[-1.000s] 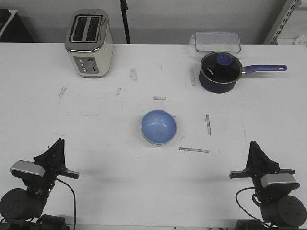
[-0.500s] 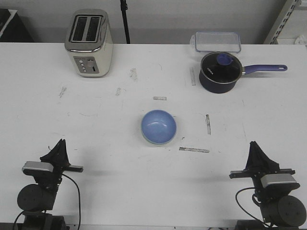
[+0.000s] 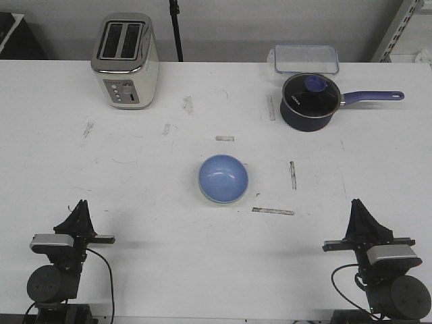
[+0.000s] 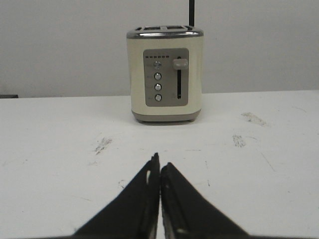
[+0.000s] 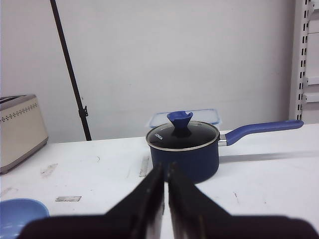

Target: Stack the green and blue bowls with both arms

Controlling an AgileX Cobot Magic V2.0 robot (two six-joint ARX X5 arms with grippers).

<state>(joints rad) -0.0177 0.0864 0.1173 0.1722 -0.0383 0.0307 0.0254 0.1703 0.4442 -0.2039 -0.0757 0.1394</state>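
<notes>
The light blue bowl sits mid-table, nested in the pale green bowl, of which only a thin rim shows at the near side. The blue bowl's edge also shows in the right wrist view. My left gripper is shut and empty, low at the near left of the table, far from the bowls. In the left wrist view the left gripper points at the toaster. My right gripper is shut and empty at the near right. In the right wrist view the right gripper points at the saucepan.
A cream toaster stands at the far left and also shows in the left wrist view. A dark navy saucepan with a glass lid and purple handle stands at the far right, with a clear lidded box behind it. Tape marks dot the table.
The left arm has drawn back and turned until its gripper points straight ahead. The right arm and the bowls have not moved.
</notes>
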